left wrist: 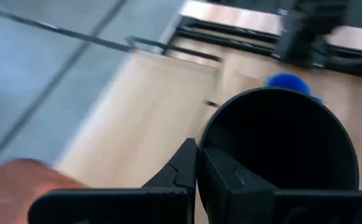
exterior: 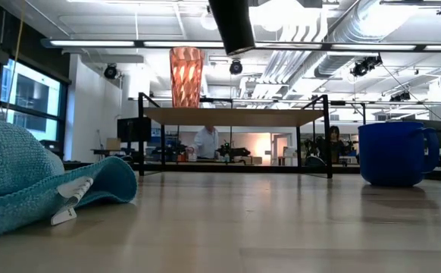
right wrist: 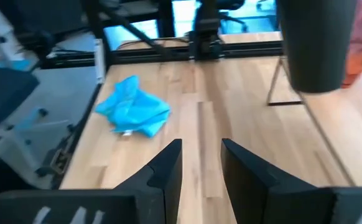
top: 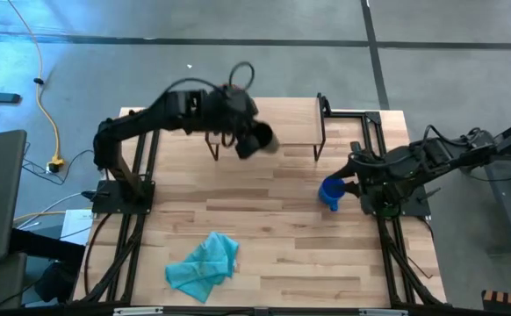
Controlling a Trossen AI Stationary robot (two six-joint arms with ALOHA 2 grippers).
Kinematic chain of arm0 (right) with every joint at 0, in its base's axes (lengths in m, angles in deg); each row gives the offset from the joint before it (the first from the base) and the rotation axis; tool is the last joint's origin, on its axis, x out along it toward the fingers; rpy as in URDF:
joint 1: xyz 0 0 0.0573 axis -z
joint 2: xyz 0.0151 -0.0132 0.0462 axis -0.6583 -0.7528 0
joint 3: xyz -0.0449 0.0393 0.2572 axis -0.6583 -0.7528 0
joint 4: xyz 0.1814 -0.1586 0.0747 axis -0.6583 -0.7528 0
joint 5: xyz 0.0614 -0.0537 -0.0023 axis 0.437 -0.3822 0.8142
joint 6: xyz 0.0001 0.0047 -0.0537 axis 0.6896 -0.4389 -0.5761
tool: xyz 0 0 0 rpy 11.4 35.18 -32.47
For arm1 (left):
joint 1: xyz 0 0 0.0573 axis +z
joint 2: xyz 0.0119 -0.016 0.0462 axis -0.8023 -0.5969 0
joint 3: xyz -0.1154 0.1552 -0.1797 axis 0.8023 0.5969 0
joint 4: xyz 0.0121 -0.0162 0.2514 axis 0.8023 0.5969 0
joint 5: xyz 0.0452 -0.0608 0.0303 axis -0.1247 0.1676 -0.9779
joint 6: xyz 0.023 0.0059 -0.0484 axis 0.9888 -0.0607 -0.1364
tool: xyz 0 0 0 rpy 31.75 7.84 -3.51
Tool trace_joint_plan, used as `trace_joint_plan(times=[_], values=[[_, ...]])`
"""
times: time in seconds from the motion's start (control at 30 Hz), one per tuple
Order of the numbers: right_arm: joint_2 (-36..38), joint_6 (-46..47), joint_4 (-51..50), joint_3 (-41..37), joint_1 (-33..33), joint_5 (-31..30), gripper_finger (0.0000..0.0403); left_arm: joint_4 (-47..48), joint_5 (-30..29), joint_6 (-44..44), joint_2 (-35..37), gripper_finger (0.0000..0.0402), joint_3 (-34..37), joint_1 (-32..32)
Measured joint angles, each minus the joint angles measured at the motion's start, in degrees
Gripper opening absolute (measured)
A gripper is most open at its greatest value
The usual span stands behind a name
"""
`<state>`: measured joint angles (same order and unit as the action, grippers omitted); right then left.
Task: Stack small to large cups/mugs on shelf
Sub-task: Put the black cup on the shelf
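Crumpled teal knitted cloth (top: 205, 266) with a small white tag, lying on the light butcher-block wooden tabletop (top: 273, 219) near its front edge, toward the front-left corner. Beyond the table's left edge, a yellow cable (top: 43, 88) trailing across grey floor.

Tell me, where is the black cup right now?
The black cup is up in the air, held by the left gripper over the shelf, left of the blue mug in the high view.
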<state>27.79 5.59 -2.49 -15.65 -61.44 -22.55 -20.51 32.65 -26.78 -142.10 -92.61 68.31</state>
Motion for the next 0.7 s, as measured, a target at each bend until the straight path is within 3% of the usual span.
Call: trace_joint_plan(times=[0.37,0.7], values=[[-1.1,1.1,1.1,0.0,0.0,-12.0,0.0103,-2.8,1.8,10.8,-0.4,0.0,-2.8,10.3],[-1.8,3.2,1.3,0.0,0.0,-14.5,0.0103,-7.7,10.0,13.0,-4.4,0.0,-2.8,17.5]])
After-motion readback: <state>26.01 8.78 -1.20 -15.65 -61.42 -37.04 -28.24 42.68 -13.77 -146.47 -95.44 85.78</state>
